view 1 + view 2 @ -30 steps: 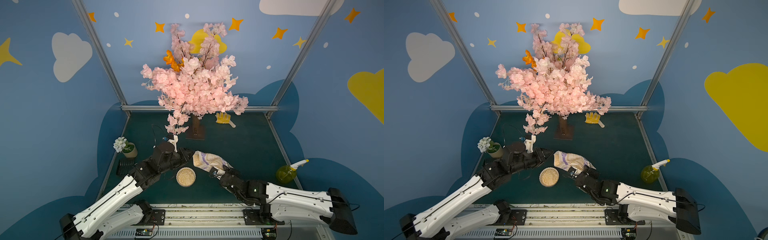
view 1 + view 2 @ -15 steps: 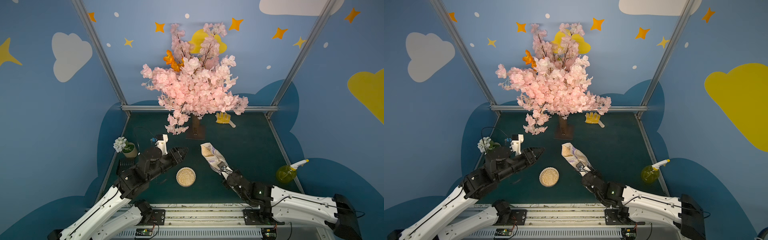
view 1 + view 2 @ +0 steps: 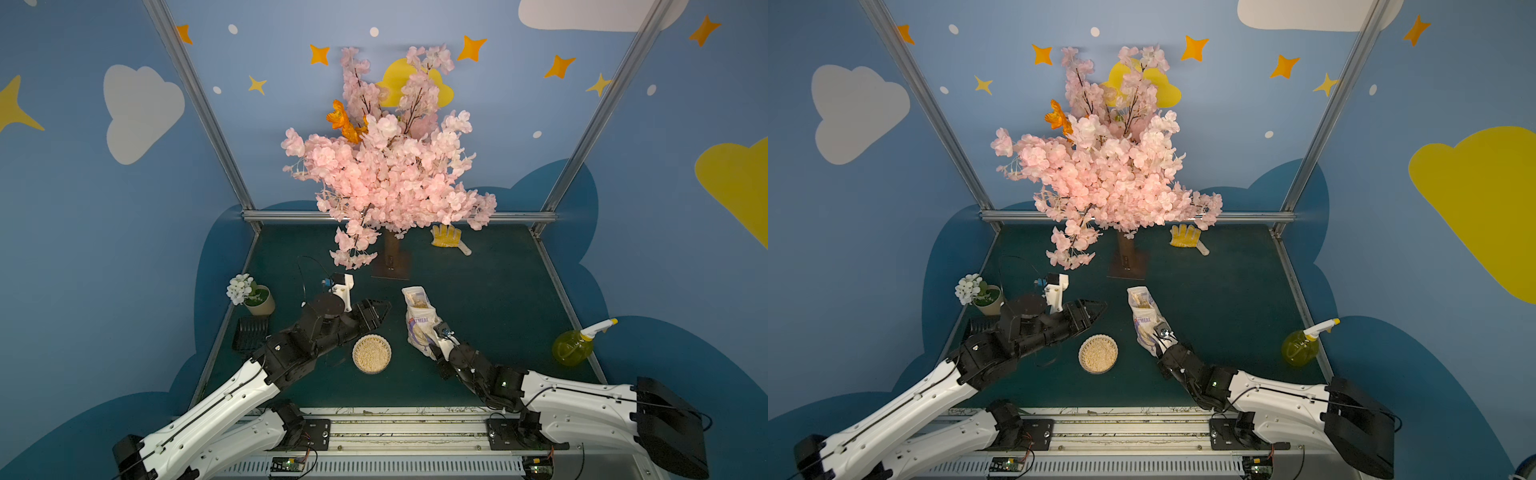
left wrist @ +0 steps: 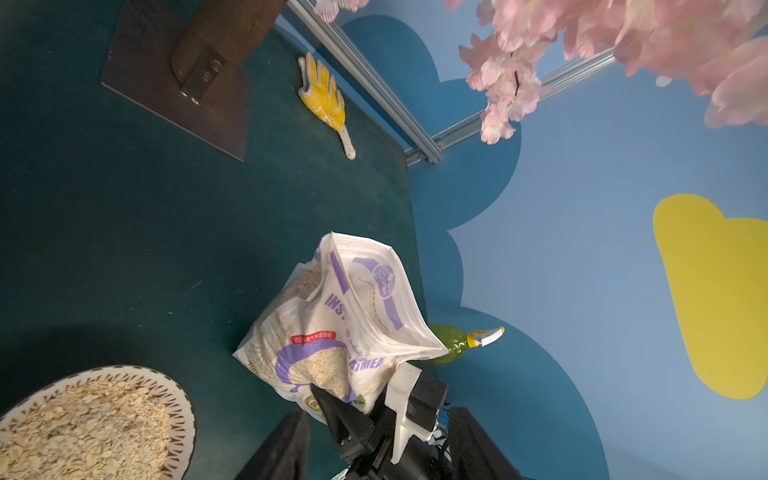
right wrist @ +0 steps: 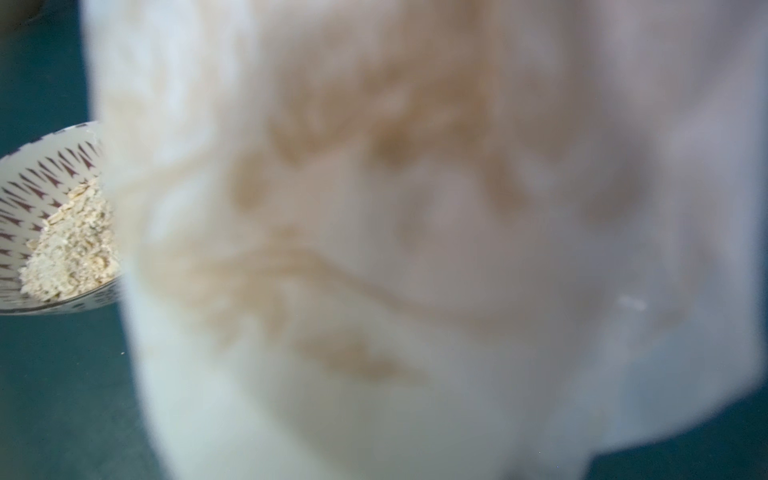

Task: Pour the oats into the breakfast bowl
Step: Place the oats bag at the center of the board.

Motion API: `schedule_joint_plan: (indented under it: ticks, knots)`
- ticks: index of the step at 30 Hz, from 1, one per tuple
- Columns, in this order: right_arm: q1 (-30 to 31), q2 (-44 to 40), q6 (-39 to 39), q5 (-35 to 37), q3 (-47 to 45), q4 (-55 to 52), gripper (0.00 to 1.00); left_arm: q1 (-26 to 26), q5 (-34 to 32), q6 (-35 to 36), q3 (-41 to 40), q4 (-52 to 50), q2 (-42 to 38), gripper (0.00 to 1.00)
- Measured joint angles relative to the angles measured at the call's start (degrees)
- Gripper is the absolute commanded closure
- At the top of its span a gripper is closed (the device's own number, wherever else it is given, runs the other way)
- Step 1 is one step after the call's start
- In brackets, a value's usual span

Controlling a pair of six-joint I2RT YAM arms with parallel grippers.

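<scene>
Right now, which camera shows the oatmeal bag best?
The left wrist view: the oatmeal bag is nearly whole and sharp, with its open top and purple print clear. In both top views the bag is upright but small. The right wrist view gives only a close blur of it.

crinkly glossy plastic bag of oats point(image 4: 332, 316), smooth glazed bowl point(image 4: 174, 395), matt green tabletop point(image 4: 124, 228)

One each — bowl point(image 3: 371, 354), oat bag point(image 3: 419, 324), glove point(image 3: 446, 237), spray bottle point(image 3: 571, 349), flowerpot point(image 3: 259, 302), rack point(image 3: 250, 332), blossom tree point(image 3: 390, 174).
</scene>
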Motion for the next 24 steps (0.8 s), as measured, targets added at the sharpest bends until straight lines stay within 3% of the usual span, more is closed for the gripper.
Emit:
schedule_joint_plan:
  ticks: [10,15,24]
  knots:
    - [0.0,9.79,-1.09,-0.46,1.6,10.08,0.98,-3.21,-2.86,-1.2,-0.66,3.02,6.19,0.52]
    - [0.0,12.39,0.48,-0.31,1.42,14.14,0.65,-4.02,-4.92,-2.4,-4.07,4.09,4.66,0.52]
    - [1.51,13.46,2.71,1.25,0.63,18.14,0.29,-4.15,-6.4,-3.91,-7.15,4.55,4.02,0.52]
